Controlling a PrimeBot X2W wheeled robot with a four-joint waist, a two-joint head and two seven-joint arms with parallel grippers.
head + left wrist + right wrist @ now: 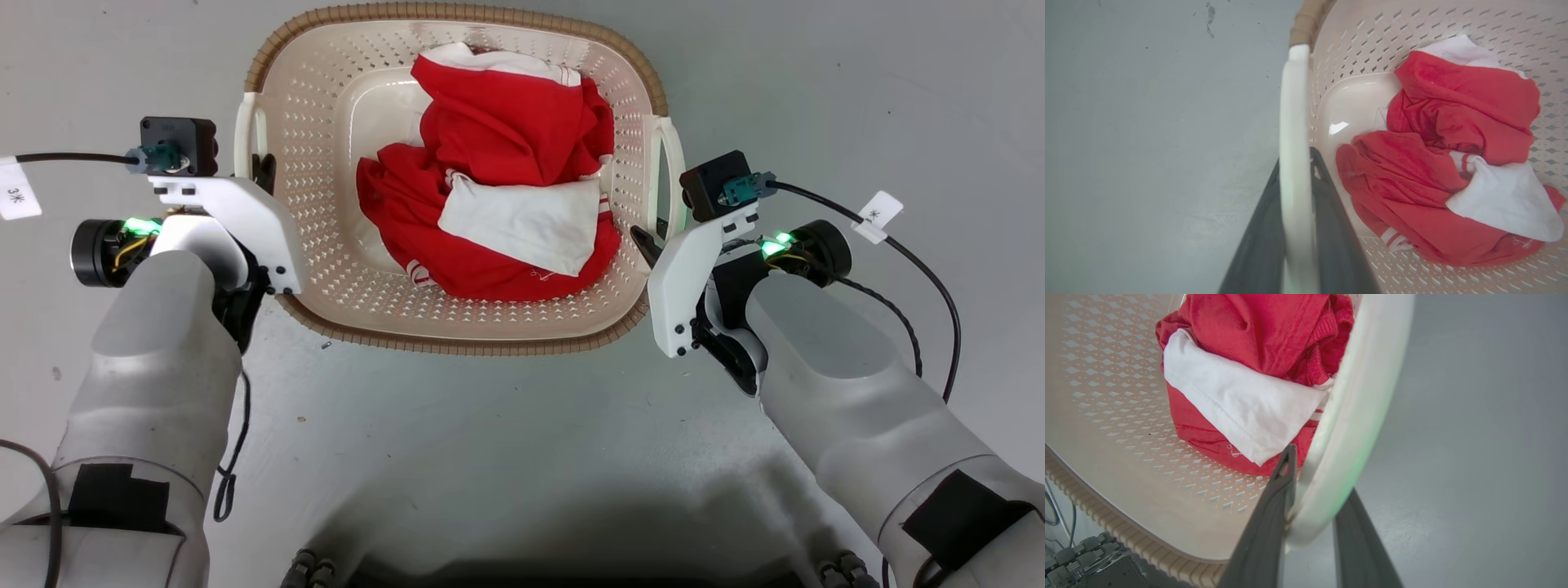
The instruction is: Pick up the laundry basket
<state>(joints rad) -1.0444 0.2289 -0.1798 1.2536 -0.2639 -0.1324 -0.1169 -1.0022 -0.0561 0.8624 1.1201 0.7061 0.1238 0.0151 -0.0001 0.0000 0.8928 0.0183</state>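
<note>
The left forearm and right forearm are smooth pale grey shells, each with a black patch toward the elbow. At each wrist a white bracket with dark screws carries a black camera block, a teal plug and a black cable with a white tag; green lights glow there. The left hand has long dark grey fingers.
</note>
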